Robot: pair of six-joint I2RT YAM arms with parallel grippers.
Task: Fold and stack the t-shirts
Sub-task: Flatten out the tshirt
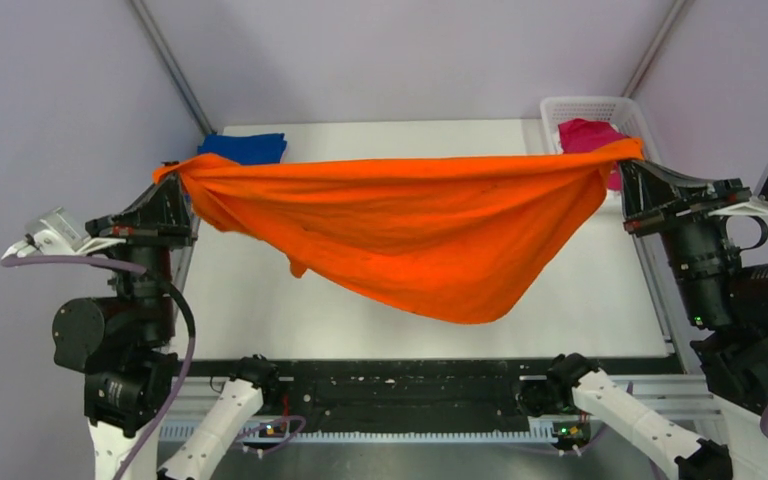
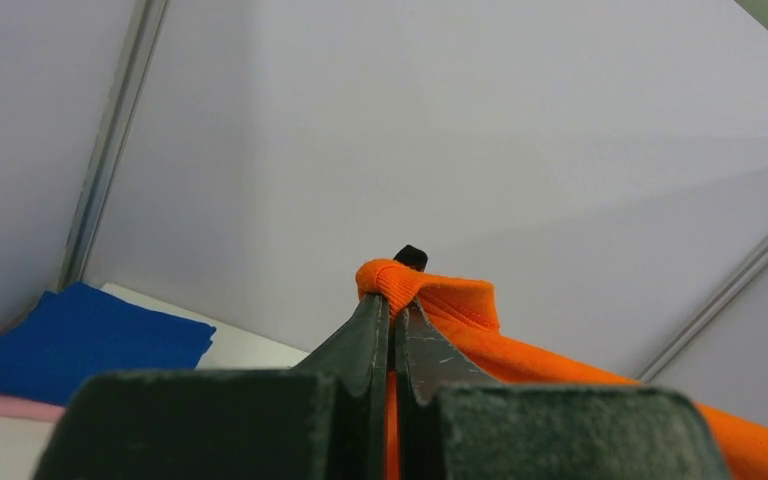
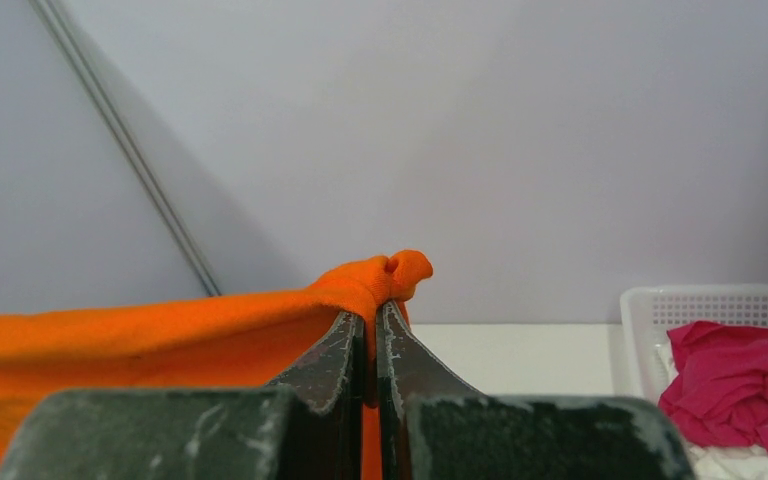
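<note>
An orange t-shirt (image 1: 410,225) hangs stretched in the air between both arms, sagging to a point over the table's middle. My left gripper (image 1: 174,180) is shut on its left corner; in the left wrist view the cloth (image 2: 430,300) bunches over the gripper (image 2: 393,305). My right gripper (image 1: 628,170) is shut on the right corner, and the right wrist view has the cloth (image 3: 260,320) pinched in that gripper (image 3: 372,310). A folded blue t-shirt (image 1: 245,148) lies at the back left on a pale pink t-shirt (image 2: 0,405). A magenta t-shirt (image 1: 585,135) sits in the basket.
The white lattice basket (image 1: 588,106) stands at the table's back right corner, also in the right wrist view (image 3: 720,305), with white cloth under the magenta one. The white table (image 1: 580,300) runs between grey walls with metal corner posts (image 1: 170,60). A black rail borders the near edge.
</note>
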